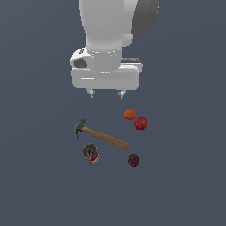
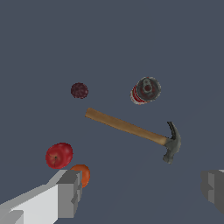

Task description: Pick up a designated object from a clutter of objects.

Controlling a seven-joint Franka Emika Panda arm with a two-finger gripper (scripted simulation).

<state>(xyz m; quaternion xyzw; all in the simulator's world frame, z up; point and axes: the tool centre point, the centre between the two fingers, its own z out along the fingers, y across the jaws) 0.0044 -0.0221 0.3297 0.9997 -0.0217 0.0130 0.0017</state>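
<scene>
The dark maroon ball (image 1: 133, 160) sits on the flat grey floor (image 1: 39, 190) at the near edge of the clutter in the exterior view, low and toward that view's right. It lies just beyond the butt end of the hammer (image 1: 102, 136), close to the wooden handle but apart from it, with a clear gap showing in both views. The gripper (image 1: 106, 93) hangs well above the floor, high over the far side of the group, with its two fingers spread wide and nothing between them. In the wrist view the fingers (image 2: 70, 192) stand far apart at the edges of the frame, and the ball (image 2: 79, 90) appears well away from the open space between them.

The coming move turns on this offset. The ball is not under the gripper; it lies across the clutter from it, past the orange ball (image 1: 129, 114) and the red apple (image 1: 141, 123), which rest touching or nearly touching each other and are much closer to the fingers. The hammer's long axis runs diagonally between the gripper's side and the ball, and the small can (image 1: 90, 153) stands near the handle's middle, on the side toward the exterior view's left. Being round, the ball has no long axis to line up with. I judge that the arm must carry the gripper over the apple and the handle end before it descends, and that the handle, being the ball's closest neighbour, is what a finger might strike.
</scene>
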